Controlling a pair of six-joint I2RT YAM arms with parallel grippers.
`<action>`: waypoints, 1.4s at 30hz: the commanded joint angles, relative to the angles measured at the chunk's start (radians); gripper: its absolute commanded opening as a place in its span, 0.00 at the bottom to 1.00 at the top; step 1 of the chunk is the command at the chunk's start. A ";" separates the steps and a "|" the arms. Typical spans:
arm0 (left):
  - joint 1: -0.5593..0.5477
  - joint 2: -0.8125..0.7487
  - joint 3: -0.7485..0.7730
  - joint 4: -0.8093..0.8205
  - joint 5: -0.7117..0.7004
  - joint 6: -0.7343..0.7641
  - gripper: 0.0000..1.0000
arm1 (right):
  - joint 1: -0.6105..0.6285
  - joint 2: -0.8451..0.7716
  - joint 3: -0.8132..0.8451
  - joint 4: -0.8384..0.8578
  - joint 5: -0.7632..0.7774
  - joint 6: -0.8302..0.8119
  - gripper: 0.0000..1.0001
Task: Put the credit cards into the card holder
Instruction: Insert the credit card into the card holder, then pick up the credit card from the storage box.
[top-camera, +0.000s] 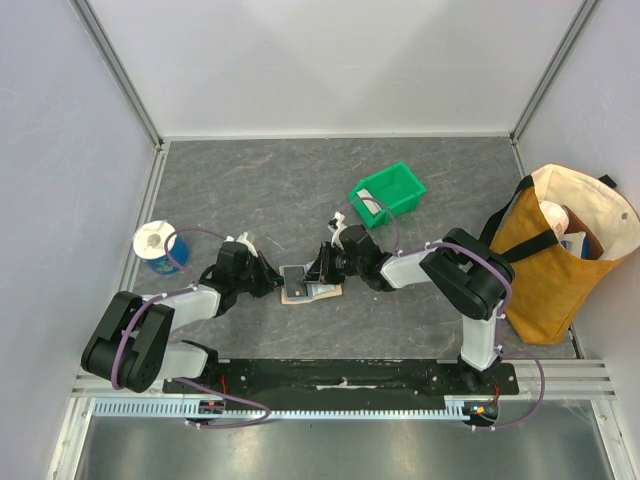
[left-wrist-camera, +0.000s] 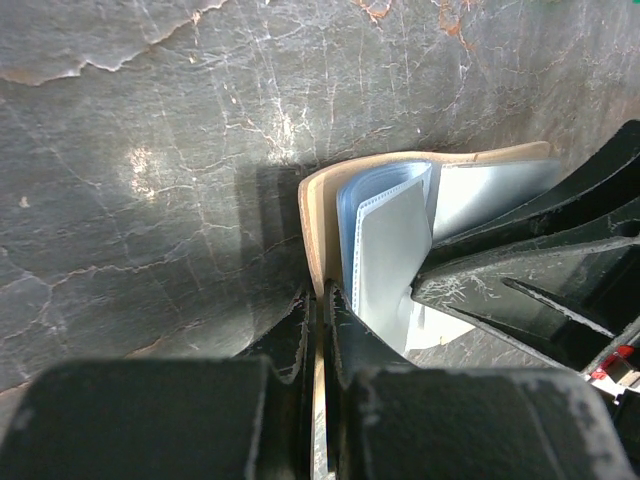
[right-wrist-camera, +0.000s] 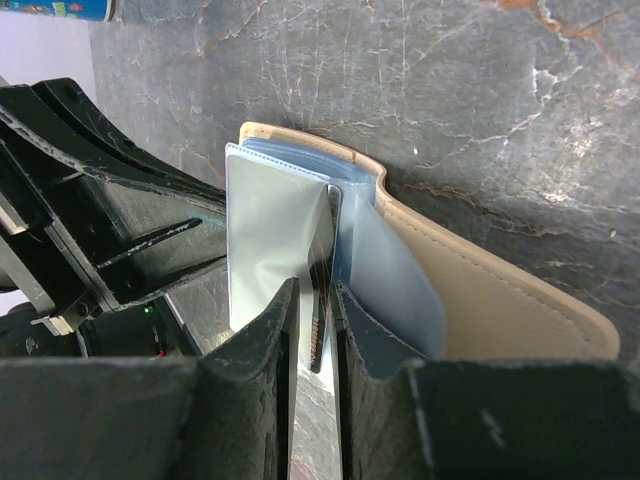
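left gripper (left-wrist-camera: 318, 325) is clamping the tan cover of the card holder (left-wrist-camera: 312, 215), at frame centre. right gripper (right-wrist-camera: 318, 300) is pinching a dark credit card (right-wrist-camera: 322, 265) edge-on among the clear sleeves (right-wrist-camera: 270, 240). risk: card missing the pocket, buckling a sleeve, or tugging the holder loose.

left tool (top-camera: 274, 282) clamped shut; right tool (top-camera: 320, 268) pinched narrow; both facing, low, close together
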 joint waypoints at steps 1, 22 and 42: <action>-0.004 0.023 0.009 -0.038 -0.012 0.031 0.02 | 0.011 0.027 0.035 0.140 -0.088 0.053 0.23; -0.002 0.032 0.129 -0.098 -0.007 0.044 0.02 | -0.242 -0.376 0.230 -0.449 0.415 -0.381 0.98; 0.002 0.140 0.189 -0.049 0.068 0.048 0.02 | -0.490 0.133 0.831 -0.869 0.091 -0.726 0.98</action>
